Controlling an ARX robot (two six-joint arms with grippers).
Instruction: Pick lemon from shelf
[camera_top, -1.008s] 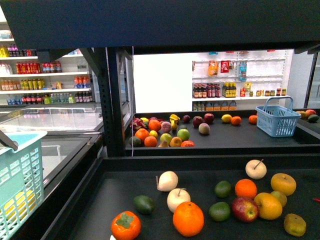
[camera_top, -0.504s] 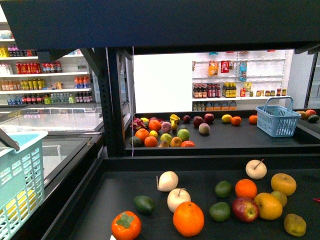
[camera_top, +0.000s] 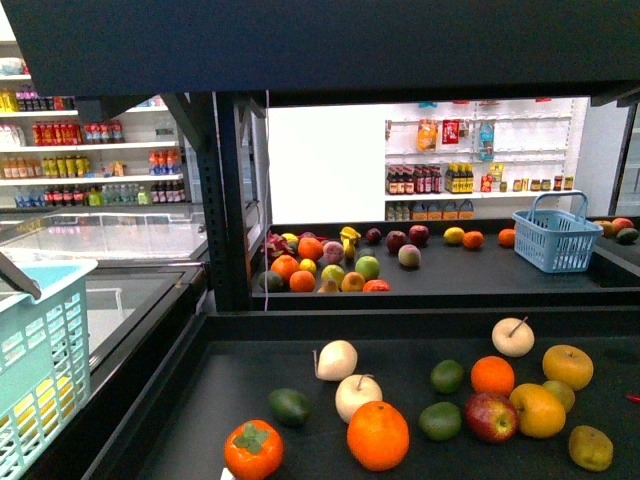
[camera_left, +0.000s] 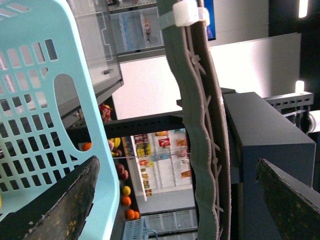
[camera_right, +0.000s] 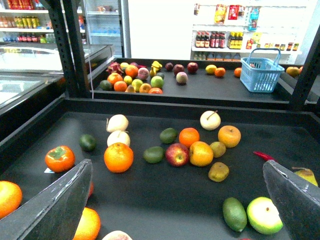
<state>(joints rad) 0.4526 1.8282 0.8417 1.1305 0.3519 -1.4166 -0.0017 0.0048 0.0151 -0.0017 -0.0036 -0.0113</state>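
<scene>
A bright yellow fruit that looks like the lemon (camera_top: 453, 236) lies on the far tier of the black shelf (camera_top: 480, 278), beside an orange. It also shows in the right wrist view (camera_right: 211, 69) and, small, in the left wrist view (camera_left: 125, 190). My right gripper (camera_right: 175, 210) is open and empty, hovering over the shelf's near tray (camera_right: 165, 195), far short of the lemon. My left gripper (camera_left: 180, 210) is open beside a light turquoise basket (camera_left: 45, 100). Neither gripper shows in the front view.
The near tray holds oranges (camera_top: 377, 436), yellow-orange apples (camera_top: 567, 366), cream pears (camera_top: 512, 337), a red apple (camera_top: 491, 417), limes and a persimmon (camera_top: 252, 450). A blue basket (camera_top: 555, 237) stands on the far tier at right. A black upright post (camera_top: 225, 200) stands at left. The turquoise basket (camera_top: 40, 370) sits at the left edge.
The turquoise basket at the left edge has shifted slightly. The fruit has not moved.
</scene>
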